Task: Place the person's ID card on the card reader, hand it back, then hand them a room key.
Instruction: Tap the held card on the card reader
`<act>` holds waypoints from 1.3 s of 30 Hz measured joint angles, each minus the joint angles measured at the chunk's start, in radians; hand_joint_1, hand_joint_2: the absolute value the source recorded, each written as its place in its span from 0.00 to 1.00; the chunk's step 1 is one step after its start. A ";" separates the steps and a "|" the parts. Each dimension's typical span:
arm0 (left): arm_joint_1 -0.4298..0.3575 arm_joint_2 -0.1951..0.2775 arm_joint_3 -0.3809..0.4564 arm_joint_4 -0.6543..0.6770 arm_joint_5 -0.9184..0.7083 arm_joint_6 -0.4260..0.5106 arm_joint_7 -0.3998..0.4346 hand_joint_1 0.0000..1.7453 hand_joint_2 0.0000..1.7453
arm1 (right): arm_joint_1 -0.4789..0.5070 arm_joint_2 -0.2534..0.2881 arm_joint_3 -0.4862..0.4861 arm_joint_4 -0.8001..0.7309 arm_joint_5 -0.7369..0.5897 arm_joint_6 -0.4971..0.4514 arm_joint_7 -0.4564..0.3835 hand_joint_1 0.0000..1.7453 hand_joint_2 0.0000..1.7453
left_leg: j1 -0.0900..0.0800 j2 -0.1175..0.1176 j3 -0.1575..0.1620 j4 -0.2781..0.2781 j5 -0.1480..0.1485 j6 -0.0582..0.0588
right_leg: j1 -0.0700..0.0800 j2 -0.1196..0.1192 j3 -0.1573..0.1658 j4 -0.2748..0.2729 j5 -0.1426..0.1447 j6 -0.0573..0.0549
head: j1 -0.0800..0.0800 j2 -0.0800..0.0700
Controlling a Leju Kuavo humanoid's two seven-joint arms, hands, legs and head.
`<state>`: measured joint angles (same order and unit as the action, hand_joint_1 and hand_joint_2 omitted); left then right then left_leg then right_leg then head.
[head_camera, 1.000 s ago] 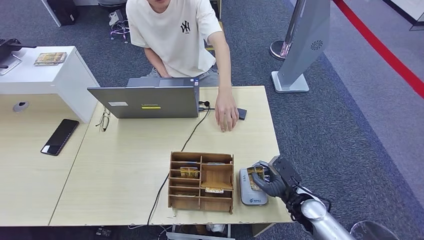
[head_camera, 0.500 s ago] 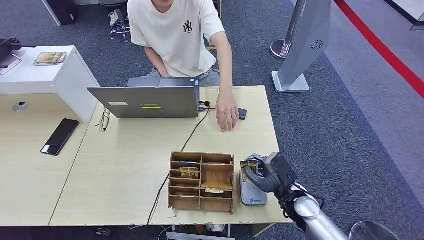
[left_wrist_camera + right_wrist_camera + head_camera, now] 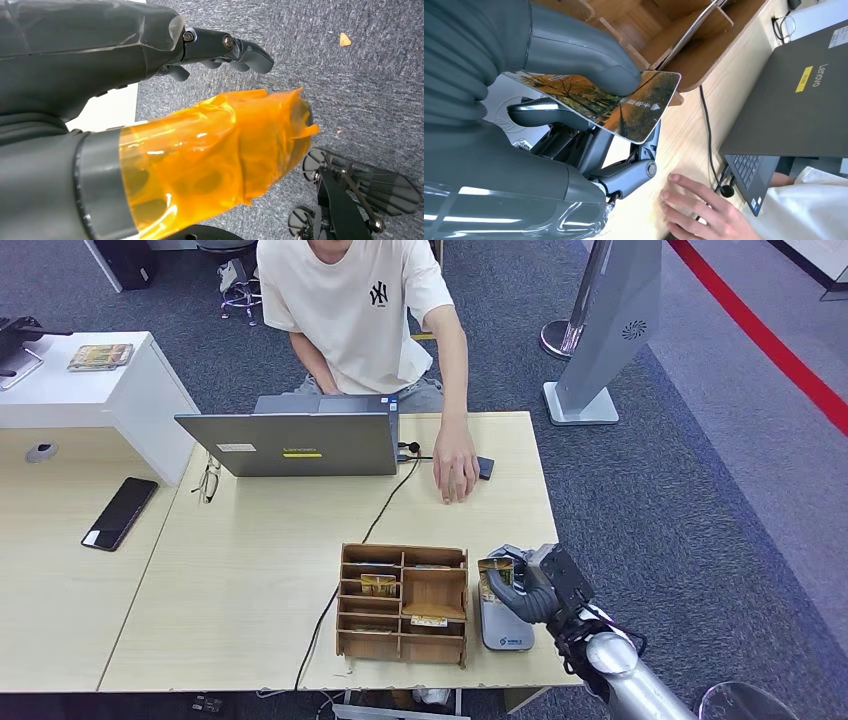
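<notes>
My right hand [image 3: 535, 592] pinches the ID card [image 3: 497, 572], a card printed with autumn trees, between thumb and fingers. The card hangs tilted just above the far end of the grey card reader [image 3: 503, 630] at the table's near right corner. In the right wrist view the ID card [image 3: 624, 107] sticks out past the thumb toward the person's hand [image 3: 696, 210]. That person's hand [image 3: 453, 468] lies flat on the table across from me. Room key cards [image 3: 377, 584] sit in the wooden organizer [image 3: 403, 602]. My left hand [image 3: 165, 125] hangs over the carpet, holding nothing.
An open laptop [image 3: 300, 440] stands at the table's far side, its cable running past the organizer. A small black object [image 3: 484, 467] lies by the person's hand. Glasses [image 3: 207, 480] and a phone [image 3: 120, 512] lie to the left. A white stand [image 3: 600, 330] is on the floor beyond.
My right hand has lifted the ID card off the card reader and moved it a little up and away from me. The person's hand stays put.
</notes>
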<state>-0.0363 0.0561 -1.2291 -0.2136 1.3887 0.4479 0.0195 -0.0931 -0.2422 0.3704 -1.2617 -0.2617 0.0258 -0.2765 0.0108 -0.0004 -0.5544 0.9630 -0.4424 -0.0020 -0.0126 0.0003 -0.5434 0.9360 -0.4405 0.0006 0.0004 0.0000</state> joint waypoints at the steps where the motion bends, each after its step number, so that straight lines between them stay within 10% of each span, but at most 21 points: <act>1: 0.000 0.000 0.000 0.000 0.000 0.000 0.000 0.00 0.00 | 0.000 0.000 -0.001 0.000 0.000 -0.001 -0.001 1.00 1.00 | 0.000 0.000 0.000 0.000 0.000 0.000 | 0.000 0.000 0.000 0.000 0.000 0.000 | 0.000 0.000; 39: 0.000 -0.003 -0.010 0.000 -0.024 0.014 -0.017 0.00 0.00 | -0.111 0.068 -0.039 -0.013 -0.038 0.023 -0.132 1.00 1.00 | 0.000 0.000 0.000 0.000 0.000 0.000 | 0.000 0.000 0.000 0.000 0.000 0.000 | 0.000 0.000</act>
<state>-0.0367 0.0530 -1.2394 -0.2140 1.3643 0.4619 0.0027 -0.2041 -0.1742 0.3315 -1.2749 -0.2994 0.0487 -0.4086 0.0108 -0.0005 -0.5545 0.9630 -0.4421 -0.0019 -0.0126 0.0002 -0.5435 0.9362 -0.4405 0.0006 0.0004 0.0000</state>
